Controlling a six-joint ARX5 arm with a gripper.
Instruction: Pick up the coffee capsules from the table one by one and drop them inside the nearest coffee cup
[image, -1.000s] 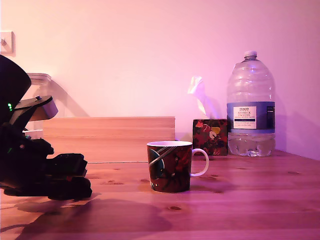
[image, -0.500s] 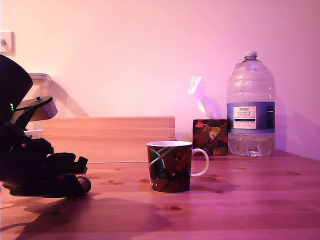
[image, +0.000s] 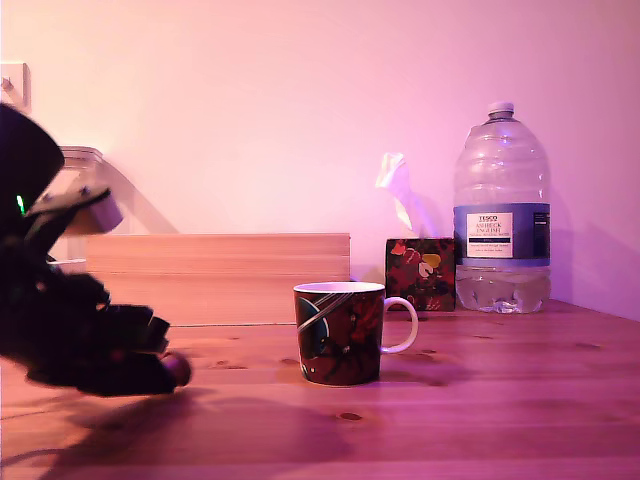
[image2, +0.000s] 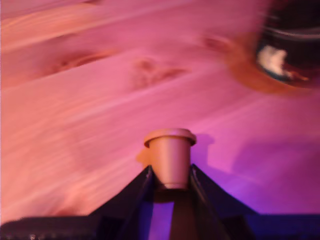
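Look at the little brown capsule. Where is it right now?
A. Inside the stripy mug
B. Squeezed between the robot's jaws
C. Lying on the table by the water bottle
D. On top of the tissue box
B: the wrist view shows the capsule pinched between the two dark jaws of the gripper, off the table and not in the mug.

The black arm (image: 60, 330) is cut off by the exterior view's left edge and is smeared by motion blur, so the fingers of the black gripper (image: 165, 368) cannot be told apart there. Only the rounded end of the small reddish-brown tapered capsule (image: 178, 368) is seen past them. In the wrist view, the capsule's (image2: 170, 162) narrow end is hidden between the 2 dark fingers (image2: 132, 192). The dark striped ceramic mug (image2: 292, 47) is blurred and cut off at that picture's corner.
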